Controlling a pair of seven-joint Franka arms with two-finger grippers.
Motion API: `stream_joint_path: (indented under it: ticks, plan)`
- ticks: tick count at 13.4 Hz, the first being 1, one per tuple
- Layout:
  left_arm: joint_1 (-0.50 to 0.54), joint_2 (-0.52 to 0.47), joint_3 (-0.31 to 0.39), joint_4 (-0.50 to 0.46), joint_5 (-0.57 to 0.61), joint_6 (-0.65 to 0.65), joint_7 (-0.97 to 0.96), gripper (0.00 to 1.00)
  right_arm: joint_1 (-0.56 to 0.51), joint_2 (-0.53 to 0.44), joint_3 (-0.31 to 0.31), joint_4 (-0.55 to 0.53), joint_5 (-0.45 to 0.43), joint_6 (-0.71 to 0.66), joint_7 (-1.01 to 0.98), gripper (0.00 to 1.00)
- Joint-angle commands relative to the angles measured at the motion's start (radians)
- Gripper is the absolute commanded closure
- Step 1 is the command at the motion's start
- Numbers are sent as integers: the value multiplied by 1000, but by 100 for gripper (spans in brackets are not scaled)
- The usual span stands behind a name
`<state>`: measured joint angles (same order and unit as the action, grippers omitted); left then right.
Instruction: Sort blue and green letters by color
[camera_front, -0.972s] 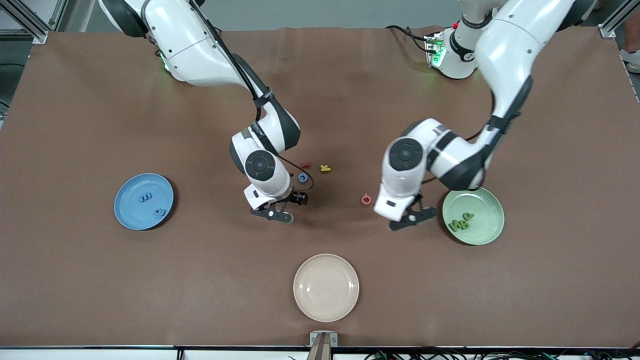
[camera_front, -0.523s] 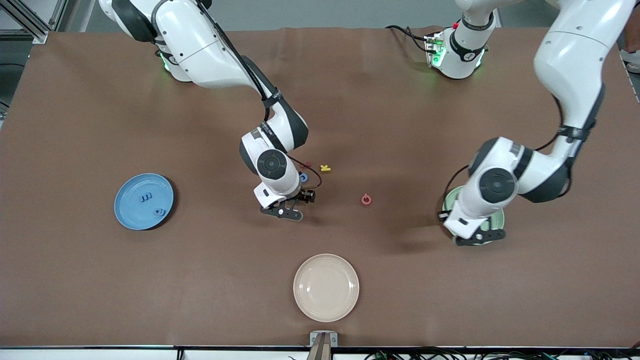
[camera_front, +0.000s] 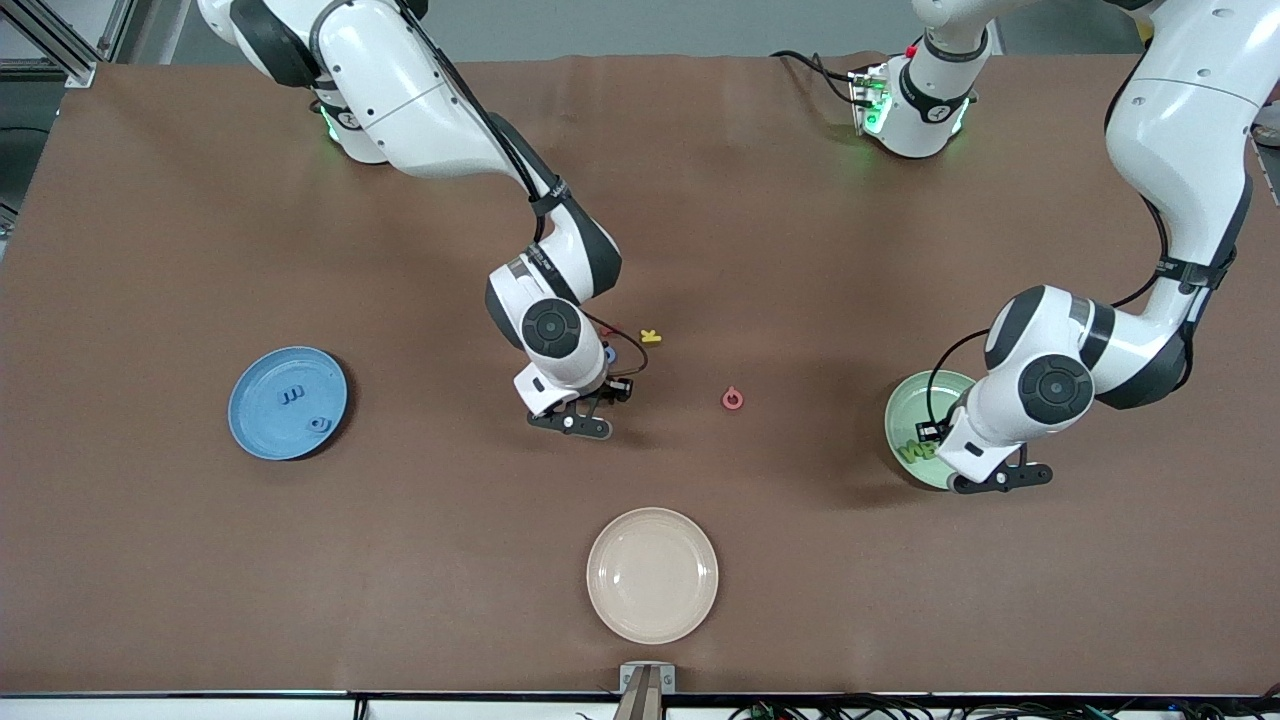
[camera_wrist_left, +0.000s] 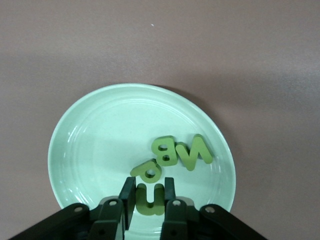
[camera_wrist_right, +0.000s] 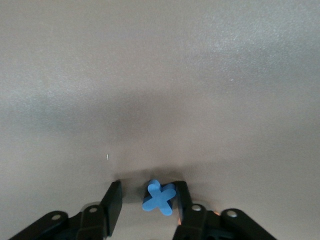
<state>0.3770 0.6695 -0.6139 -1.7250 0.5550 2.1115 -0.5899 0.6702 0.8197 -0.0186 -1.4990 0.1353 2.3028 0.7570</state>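
Left wrist view: four green letters, one clamped in left jaws; right jaws wide around one blue letter.

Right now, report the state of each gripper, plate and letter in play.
left gripper, shut on the green U over the green plate
right gripper, open, astride the blue X on the table
green plate, holds three loose green letters
blue plate, holds two blue letters
blue ring letter, loose on the table
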Motion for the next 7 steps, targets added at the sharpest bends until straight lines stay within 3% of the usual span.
stream_joint_path:
  ticks: [1,4,7]
  plan:
    - [10,-8,-9,2,-4,4,4,0,11,18,-7,25,6,-6,-15,57]
    - [6,-19,-10,44,-1,-5,1,0,11,16,-7,25,7,-6,-16,68]
    - [6,-91,-13,97,-3,-10,1,0,14,16,-6,25,7,-6,-16,79]
